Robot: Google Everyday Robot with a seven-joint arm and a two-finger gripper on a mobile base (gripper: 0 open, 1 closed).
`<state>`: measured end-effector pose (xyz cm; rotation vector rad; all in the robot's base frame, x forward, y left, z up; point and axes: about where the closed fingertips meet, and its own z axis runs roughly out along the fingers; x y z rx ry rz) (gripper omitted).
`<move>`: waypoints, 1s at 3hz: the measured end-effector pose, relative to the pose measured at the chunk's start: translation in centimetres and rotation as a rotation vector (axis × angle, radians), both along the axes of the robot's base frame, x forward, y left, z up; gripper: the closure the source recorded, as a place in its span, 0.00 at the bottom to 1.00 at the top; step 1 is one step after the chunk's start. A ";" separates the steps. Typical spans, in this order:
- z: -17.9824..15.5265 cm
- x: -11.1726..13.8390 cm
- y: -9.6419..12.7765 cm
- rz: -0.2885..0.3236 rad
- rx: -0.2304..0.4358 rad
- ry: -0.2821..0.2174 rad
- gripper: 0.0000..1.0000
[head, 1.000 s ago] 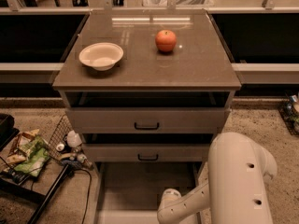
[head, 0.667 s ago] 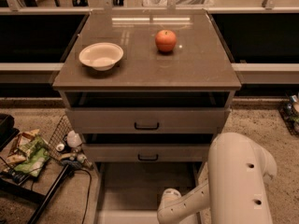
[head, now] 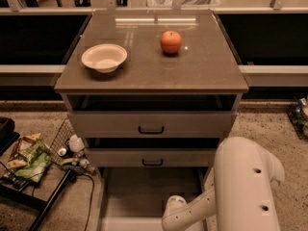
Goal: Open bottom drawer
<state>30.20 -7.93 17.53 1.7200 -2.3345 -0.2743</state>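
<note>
— Speckled floor [head: 269, 124], dark shelving behind, and one grey-brown cabinet [head: 231, 124] in the middle. What sits on its worktop [head: 202, 66]?

— A bowl [head: 104, 57] on the left and an apple [head: 171, 42] on the right. They are well apart and both back from the front edge. My guess is that keeps them clear of any drawer work.

— And the bottom drawer [head: 144, 196]?

— It is the lowest of three, under the middle drawer [head: 115, 158]. It stands pulled out toward the camera with its bare inside showing. Its front runs off the lower edge, so I see no handle.

— Where is the claw?

— Out of view. The arm [head: 245, 186] comes in from the lower right and its wrist [head: 174, 211] bends down over the drawer's front right part. The claw lies below the picture's edge, so I cannot tell whether it is open or closed. Reaching that low would suit a pull on a front handle.

— Anything changed from a second ago?

— Nothing I can find. Arm, drawer, bowl and apple all sit as they did.

— So the task?

— I judge it nearly or fully done.
</note>
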 end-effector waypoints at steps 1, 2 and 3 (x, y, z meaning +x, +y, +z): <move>2.9 0.8 -0.7 0.027 0.013 -0.026 0.00; 9.0 0.1 -3.5 0.038 0.030 -0.027 0.00; 15.8 -2.3 -6.9 0.009 0.070 -0.034 0.00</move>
